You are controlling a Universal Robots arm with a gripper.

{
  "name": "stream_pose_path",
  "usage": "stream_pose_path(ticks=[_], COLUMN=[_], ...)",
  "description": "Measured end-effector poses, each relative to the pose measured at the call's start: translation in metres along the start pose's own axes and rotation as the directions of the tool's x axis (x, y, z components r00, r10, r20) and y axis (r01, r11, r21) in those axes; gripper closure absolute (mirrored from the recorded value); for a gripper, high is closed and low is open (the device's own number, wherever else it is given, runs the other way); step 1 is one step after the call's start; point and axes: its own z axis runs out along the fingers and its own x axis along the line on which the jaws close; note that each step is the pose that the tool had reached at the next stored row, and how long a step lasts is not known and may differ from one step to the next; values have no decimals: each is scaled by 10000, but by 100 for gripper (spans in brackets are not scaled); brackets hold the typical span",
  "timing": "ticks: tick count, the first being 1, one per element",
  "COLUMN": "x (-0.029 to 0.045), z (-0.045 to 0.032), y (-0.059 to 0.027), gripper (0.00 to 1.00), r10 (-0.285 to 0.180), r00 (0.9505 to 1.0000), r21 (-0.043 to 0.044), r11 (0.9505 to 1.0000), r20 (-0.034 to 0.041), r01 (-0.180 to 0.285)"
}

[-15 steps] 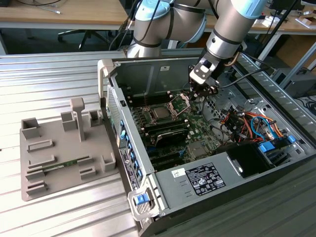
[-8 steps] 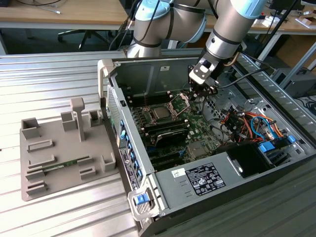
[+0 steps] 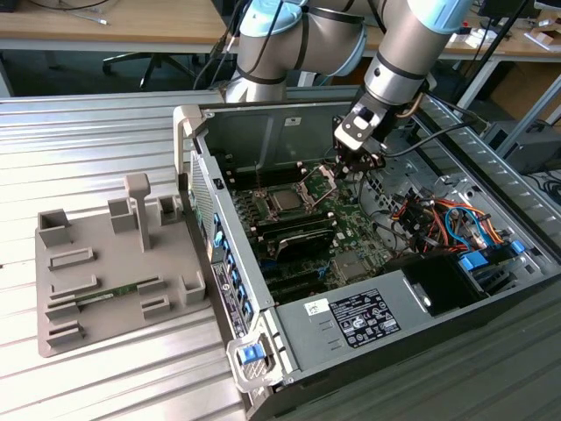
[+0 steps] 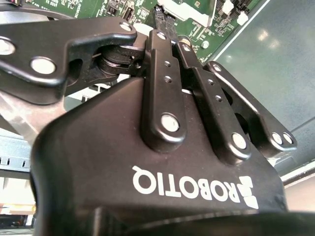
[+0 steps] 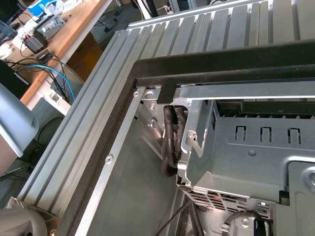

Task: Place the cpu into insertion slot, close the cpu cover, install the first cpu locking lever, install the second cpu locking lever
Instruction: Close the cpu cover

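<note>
Already seated in the insertion slot [image 3: 285, 213], cpu [image 3: 285, 201], cpu cover [image 3: 321, 181] raised alongside, gripper [image 3: 345, 167] at cover, jaws together, clear of cpu.

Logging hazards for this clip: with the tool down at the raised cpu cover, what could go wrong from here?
1. The tool is at the cpu cover, which stands tilted up beside the cpu; a slip might drop the cover hard or shift the cpu.
2. The wire bundle lies close to the arm inside the case and could snag.
</note>
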Motion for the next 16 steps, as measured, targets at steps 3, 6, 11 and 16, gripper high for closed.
stream_pose_path(ticks=[3,6,11,16], x=[1,1,2,3], z=[2,3,5,8], y=[-8,-12,-23,-38], gripper=[90,90,90,90], r10=[0,-1,-1,-2], r00=[10000,10000,10000,10000], r21=[0,0,0,0], r11=[10000,10000,10000,10000], r20=[0,0,1,0], r01=[0,1,1,2])
